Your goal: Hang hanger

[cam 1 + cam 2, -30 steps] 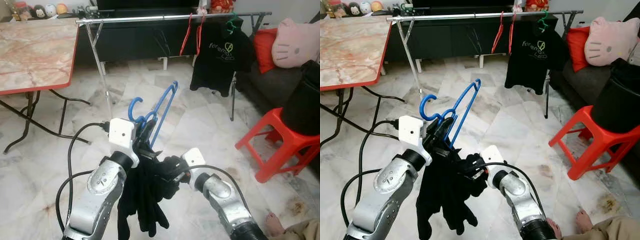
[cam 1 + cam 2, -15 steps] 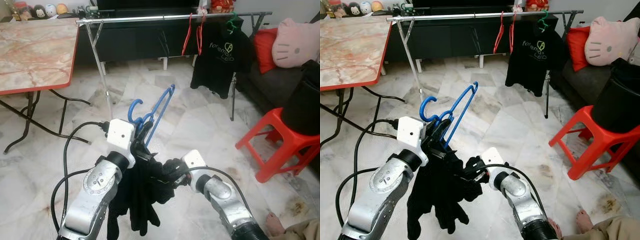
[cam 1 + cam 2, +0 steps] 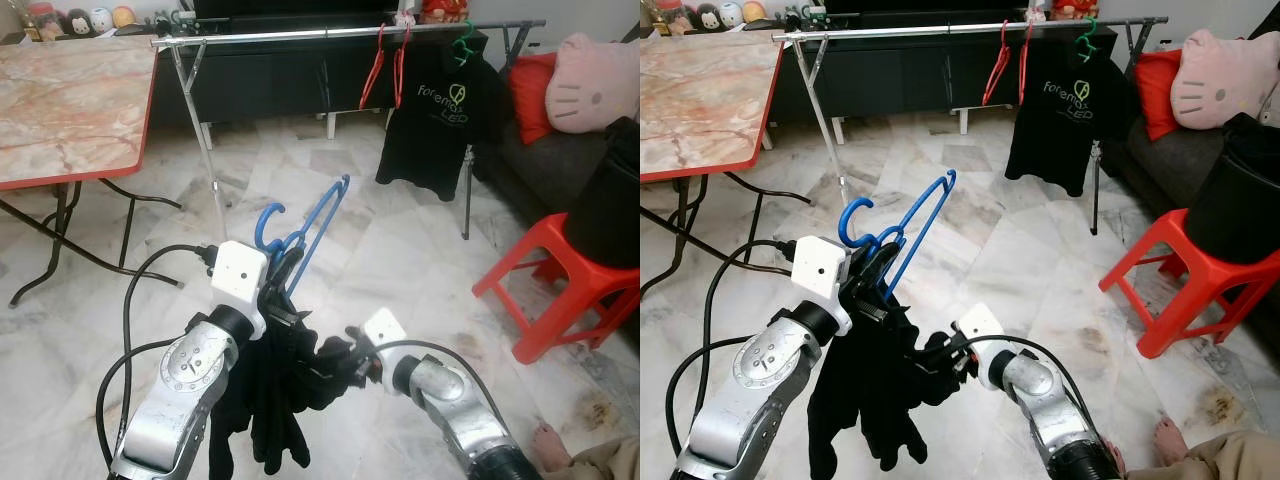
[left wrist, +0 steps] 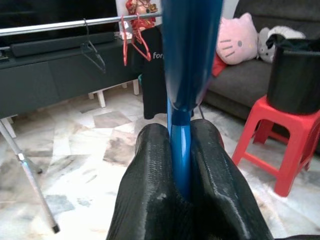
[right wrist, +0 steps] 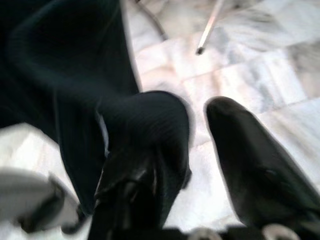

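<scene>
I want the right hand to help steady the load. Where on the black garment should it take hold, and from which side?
Grip the bunched upper fold of the black garment just below the blue hanger, coming in from the robot's right. The left hand already clamps the hanger's neck, and the right hand sits beside that fold; the lower cloth hangs loose.

A black T-shirt at one o'clock carries light lettering — "forenax" over "LED", as best it reads.

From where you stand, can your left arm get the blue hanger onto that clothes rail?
Probably not yet. The left gripper grips the blue hanger, but the clothes rail stands well ahead across open floor, nothing between; stepping closer looks necessary.
</scene>
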Robot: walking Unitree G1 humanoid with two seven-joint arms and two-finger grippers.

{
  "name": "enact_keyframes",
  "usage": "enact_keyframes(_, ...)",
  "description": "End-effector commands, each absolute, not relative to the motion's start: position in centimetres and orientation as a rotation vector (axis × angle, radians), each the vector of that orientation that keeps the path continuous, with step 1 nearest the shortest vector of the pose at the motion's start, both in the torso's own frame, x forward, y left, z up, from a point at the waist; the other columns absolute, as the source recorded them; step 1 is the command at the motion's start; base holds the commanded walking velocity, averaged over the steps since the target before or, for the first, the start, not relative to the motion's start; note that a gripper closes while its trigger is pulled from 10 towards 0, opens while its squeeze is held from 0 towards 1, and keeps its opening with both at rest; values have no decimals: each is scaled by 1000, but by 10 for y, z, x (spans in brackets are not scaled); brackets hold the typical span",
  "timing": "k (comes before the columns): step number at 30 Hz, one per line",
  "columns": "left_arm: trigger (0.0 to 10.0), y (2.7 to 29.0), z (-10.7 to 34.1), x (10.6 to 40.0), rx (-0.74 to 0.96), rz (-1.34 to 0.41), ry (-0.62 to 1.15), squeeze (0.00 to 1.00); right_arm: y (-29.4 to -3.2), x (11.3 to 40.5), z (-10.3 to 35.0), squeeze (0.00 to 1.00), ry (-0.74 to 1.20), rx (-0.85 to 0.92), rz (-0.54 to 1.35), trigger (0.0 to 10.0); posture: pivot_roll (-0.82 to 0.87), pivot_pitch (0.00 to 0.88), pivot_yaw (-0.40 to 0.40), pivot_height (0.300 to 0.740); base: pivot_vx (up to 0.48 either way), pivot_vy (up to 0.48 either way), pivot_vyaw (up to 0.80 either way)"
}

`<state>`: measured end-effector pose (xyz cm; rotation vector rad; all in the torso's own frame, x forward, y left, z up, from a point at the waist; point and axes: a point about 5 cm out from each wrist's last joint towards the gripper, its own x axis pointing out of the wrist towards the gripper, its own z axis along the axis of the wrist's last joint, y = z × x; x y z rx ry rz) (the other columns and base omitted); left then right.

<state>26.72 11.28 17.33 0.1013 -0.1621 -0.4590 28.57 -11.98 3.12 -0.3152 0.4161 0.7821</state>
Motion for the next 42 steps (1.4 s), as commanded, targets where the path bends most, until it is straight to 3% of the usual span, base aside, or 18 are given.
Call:
enact_keyframes(1,10000,112,174,266,115,-477,-167,0,-128,284,32,1000,417,-399,817,10000,-5,83,-18,740,0,0,0)
enact_keyframes(6,10000,112,172,266,118,-483,-162,0,-144,282,34,1000,439,-547,876,10000,-12,83,-16,740,0,0,0)
enact_keyframes(12,10000,109,170,264,136,-514,-155,0,-148,274,33,1000,452,-602,966,10000,-9,85,-14,740,0,0,0)
enact_keyframes(14,10000,109,167,259,184,-575,-139,0,-146,271,40,1000,379,-705,1036,10000,-10,87,-10,740,0,0,0)
enact_keyframes(16,10000,109,166,258,210,-601,-134,0,-147,270,42,957,374,-724,1057,10000,-10,87,-10,740,0,0,0)
enact_keyframes(17,10000,110,163,256,249,-638,-122,0,-146,267,45,0,358,-758,1108,10000,-11,85,-8,740,0,0,0)
enact_keyframes(26,10000,113,148,254,339,-670,-75,0,-137,247,79,0,191,-743,1304,10000,-19,78,-3,740,0,0,0)
enact_keyframes(31,10000,113,143,252,359,-696,-59,0,-135,244,95,0,35,-874,1314,10000,-23,73,-3,740,0,0,0)
enact_keyframes(35,10000,122,145,252,406,-721,-51,0,-147,255,109,0,-59,-1032,1204,10000,-28,64,-4,740,0,0,0)
enact_keyframes(42,10000,144,133,242,544,-782,12,0,-166,261,115,0,-42,-993,1099,10000,-30,53,-1,740,0,0,0)
